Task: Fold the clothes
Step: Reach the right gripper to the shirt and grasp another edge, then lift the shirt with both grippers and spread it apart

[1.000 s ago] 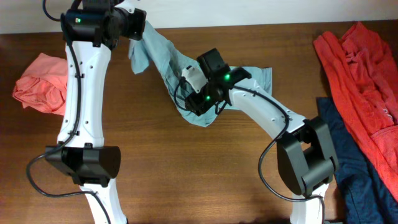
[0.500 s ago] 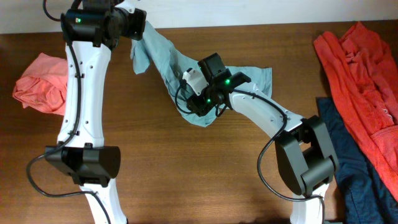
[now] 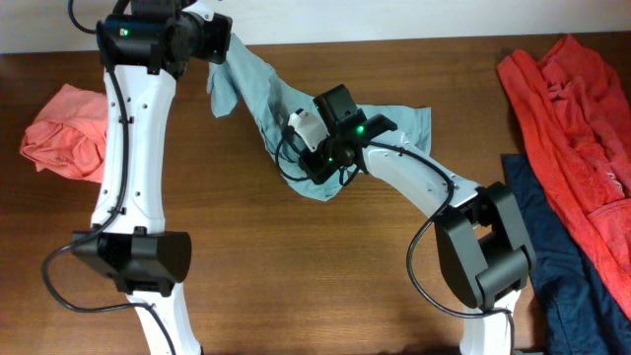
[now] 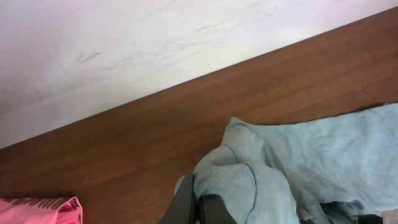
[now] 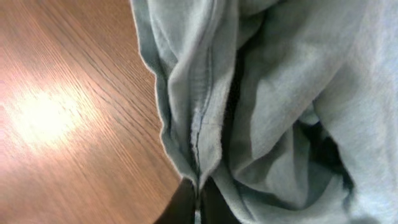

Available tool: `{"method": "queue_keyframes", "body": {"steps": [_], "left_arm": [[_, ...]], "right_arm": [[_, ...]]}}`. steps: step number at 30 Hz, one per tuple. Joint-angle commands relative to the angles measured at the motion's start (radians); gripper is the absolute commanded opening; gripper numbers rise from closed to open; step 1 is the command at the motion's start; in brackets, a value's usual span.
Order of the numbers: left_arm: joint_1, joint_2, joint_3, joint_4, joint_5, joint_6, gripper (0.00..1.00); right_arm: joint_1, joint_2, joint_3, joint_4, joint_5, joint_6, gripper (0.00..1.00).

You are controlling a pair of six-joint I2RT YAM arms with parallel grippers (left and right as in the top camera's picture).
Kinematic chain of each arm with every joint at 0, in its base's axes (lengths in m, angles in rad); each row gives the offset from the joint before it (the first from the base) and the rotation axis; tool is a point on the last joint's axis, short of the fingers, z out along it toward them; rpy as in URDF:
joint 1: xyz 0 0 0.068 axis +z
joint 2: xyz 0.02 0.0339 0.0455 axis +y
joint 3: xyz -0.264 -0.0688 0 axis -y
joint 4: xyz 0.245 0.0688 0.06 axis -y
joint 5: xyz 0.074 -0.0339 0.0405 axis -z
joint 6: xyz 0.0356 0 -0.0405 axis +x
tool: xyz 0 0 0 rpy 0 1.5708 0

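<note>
Both tools are clenched on one garment, a pale blue-green T-shirt (image 3: 258,94). The left tool (image 3: 223,45) sits near the far edge of the brown tabletop (image 3: 296,286), close to the white wall, and pinches a bunched corner of the shirt. Its own camera shows dark fingertips (image 4: 208,208) shut with cloth gathered between them. The right tool (image 3: 299,170) is near the middle of the tabletop, nearer to me, and grips a seamed fold of the same shirt. Its wrist view shows the hem running straight down into the closed fingertips (image 5: 186,202). Between the two grips the shirt hangs as a twisted, rumpled band, and a loose flap trails off to the right and lies flat on the wood. I see no neat crease or flattened panel anywhere on it, so I judge that folding has not really begun. The shirt has to be spread out flat first. Three other garments lie unfolded and well apart from the tools: a salmon-pink garment (image 3: 64,128) in a heap at the left side, an orange-red garment (image 3: 572,108) sprawled at the right side, and a navy garment (image 3: 562,276) just beside it toward the near right corner. By my reading nearly all of the task is left to do.
</note>
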Motion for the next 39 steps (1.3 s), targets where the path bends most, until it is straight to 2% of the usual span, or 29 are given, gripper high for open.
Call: {"method": "queue_keyframes", "body": {"steps": [1, 5, 11, 13, 16, 19, 29, 31, 39], "left_arm": [[0.003, -0.008, 0.030, 0.010, 0.010, -0.017, 0.01], [0.007, -0.008, 0.056, 0.013, 0.010, -0.017, 0.01], [0.013, -0.008, 0.171, 0.017, 0.010, -0.017, 0.01], [0.013, -0.008, 0.248, 0.016, 0.010, -0.017, 0.01], [0.013, -0.008, 0.314, 0.010, 0.011, -0.018, 0.01], [0.013, -0.008, 0.412, -0.006, 0.016, -0.037, 0.01], [0.012, -0.008, 0.670, -0.006, 0.198, -0.089, 0.01], [0.010, -0.044, 0.672, 0.018, 0.261, -0.096, 0.01], [-0.010, -0.144, 0.672, 0.034, 0.275, -0.095, 0.01]], "right_arm": [[0.000, 0.013, 0.044, -0.022, -0.021, 0.019, 0.04], [-0.030, -0.016, 0.129, -0.127, -0.037, 0.049, 0.04], [-0.150, -0.095, 0.390, -0.408, -0.040, 0.051, 0.04], [-0.228, -0.126, 0.560, -0.545, -0.039, 0.051, 0.04], [-0.294, -0.137, 0.717, -0.653, -0.040, 0.051, 0.04], [-0.380, -0.137, 0.950, -0.813, -0.035, 0.047, 0.04], [-0.547, -0.140, 1.336, -0.997, -0.035, 0.047, 0.04], [-0.564, -0.151, 1.410, -1.020, -0.035, 0.039, 0.04], [-0.575, -0.198, 1.448, -1.027, -0.028, 0.035, 0.04]]}}
